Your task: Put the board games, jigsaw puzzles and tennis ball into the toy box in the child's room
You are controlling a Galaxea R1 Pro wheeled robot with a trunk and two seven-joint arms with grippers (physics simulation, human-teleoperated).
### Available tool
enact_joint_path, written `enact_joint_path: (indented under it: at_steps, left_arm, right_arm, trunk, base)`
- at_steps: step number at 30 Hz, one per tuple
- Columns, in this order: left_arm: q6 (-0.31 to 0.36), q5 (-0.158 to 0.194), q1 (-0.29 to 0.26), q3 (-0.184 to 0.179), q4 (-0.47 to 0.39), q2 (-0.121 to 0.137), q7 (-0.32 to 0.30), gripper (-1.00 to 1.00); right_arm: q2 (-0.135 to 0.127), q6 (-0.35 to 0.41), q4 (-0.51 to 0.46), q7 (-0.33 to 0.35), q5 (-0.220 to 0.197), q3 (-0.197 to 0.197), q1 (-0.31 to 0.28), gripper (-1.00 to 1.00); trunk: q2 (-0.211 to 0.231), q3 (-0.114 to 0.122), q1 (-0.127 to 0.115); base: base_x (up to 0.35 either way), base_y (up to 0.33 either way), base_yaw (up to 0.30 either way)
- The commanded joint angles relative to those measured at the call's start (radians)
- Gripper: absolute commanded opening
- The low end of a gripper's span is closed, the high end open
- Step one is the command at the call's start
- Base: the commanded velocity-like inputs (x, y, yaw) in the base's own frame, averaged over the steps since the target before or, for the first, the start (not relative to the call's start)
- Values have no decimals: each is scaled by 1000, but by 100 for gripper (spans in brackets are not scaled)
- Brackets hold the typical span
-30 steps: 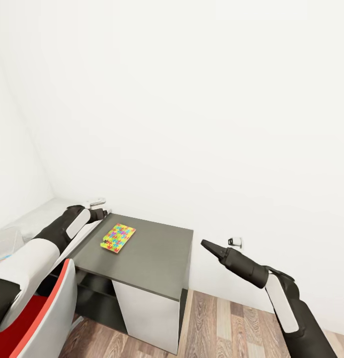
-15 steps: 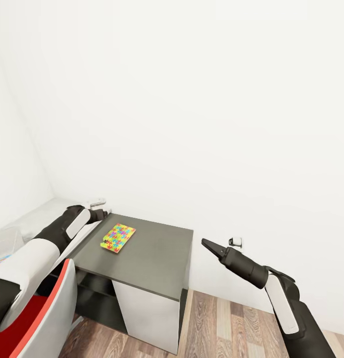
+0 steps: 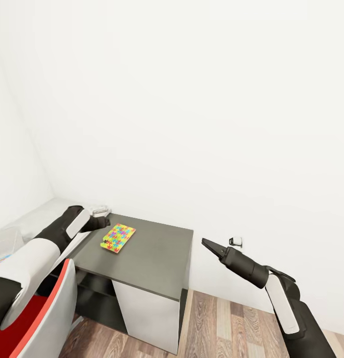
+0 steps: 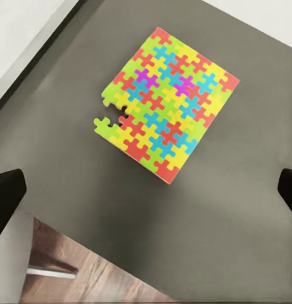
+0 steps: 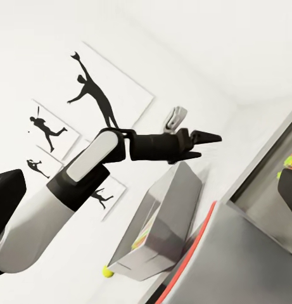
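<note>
From the head camera I see one jigsaw puzzle [image 3: 118, 237] lying flat on the dark grey cabinet [image 3: 147, 258], near its left rear corner. My left claw [image 3: 103, 220] hangs just above that corner, close to the puzzle but not touching it. Through the left wrist camera the puzzle [image 4: 166, 104] sits squarely between the two fingertips [image 4: 6, 197], which stand far apart at opposite edges of the picture, so that claw is wide and holds nothing. The puzzle has a notch missing along one edge.

My right claw [image 3: 208, 244] is out in free air to the right of the cabinet, well apart from the puzzle, pointing toward the white wall; its fingers look close together in the head view, yet I cannot tell for certain whether it is closed.

The right wrist camera shows the toy box [image 5: 159, 233] with colourful items inside, the tennis ball [image 5: 107, 272] just beside it, and the silhouette sports pictures [image 5: 98, 95] on the wall. The red chair [image 3: 40, 318] stands at the lower left.
</note>
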Motion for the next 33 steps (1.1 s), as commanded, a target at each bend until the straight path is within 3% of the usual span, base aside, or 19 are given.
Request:
enact_joint_path:
  at_steps: [1,10,33]
  left_arm:
    - [10,10,-2,-8,-2,-1,8,100]
    - [43,10,-20,-7,-1,-2,7,100]
    - [38,7,-23,-5,4,-9,10,100]
  right_arm:
    - [-1,5,0,1,-3,0,-1,100]
    - [-6,6,0,2,-4,-1,-1,100]
    - [-11,6,1,3,-4,-2,-1,100]
  trunk:
    - [-1,-2,0]
    - [-1,-2,0]
    - [-1,-2,0]
  base:
    - [0,0,0]
    - [54,0,0]
    - [85,0,0]
